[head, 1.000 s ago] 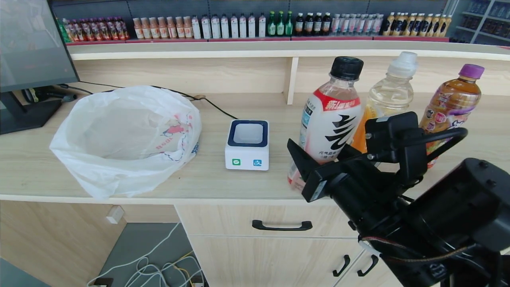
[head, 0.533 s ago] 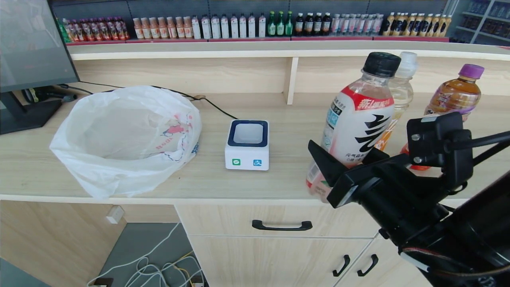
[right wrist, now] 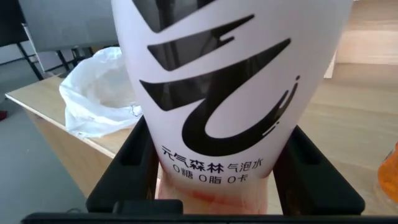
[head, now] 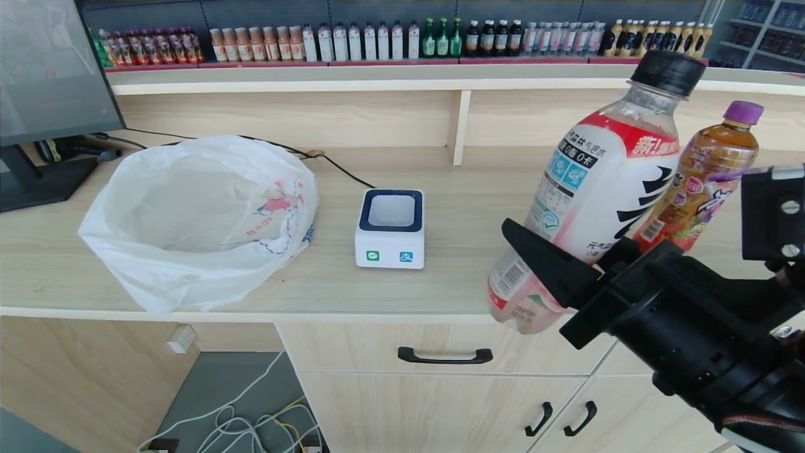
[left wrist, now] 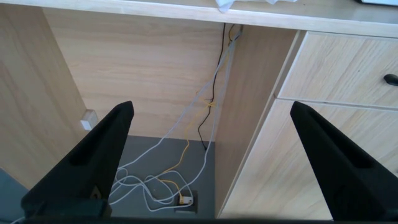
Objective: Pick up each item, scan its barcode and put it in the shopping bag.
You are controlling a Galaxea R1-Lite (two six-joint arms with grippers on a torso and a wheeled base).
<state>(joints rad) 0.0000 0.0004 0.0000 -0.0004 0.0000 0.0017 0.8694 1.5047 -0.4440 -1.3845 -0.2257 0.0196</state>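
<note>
My right gripper (head: 566,255) is shut on a clear drink bottle (head: 597,182) with a black cap and a white and red label. The bottle hangs above the counter's front right edge, tilted, cap up and to the right. In the right wrist view the bottle (right wrist: 230,106) stands between the black fingers (right wrist: 134,162). The white scanner box (head: 390,229) sits mid-counter, and the open white shopping bag (head: 201,214) lies to its left. A tea bottle (head: 707,170) with a purple cap stands behind the held bottle. My left gripper (left wrist: 211,162) is open, below the counter, facing the cable recess.
A monitor (head: 50,69) stands at the counter's far left, with cables running behind the bag. Drawers with black handles (head: 445,357) lie under the counter (head: 440,189). Shelves of bottles (head: 402,39) line the back wall. Loose cables (left wrist: 168,180) lie on the floor.
My right gripper has lifted the black-capped bottle up and to the right, tilting it. The white-capped bottle behind it is now hidden.
</note>
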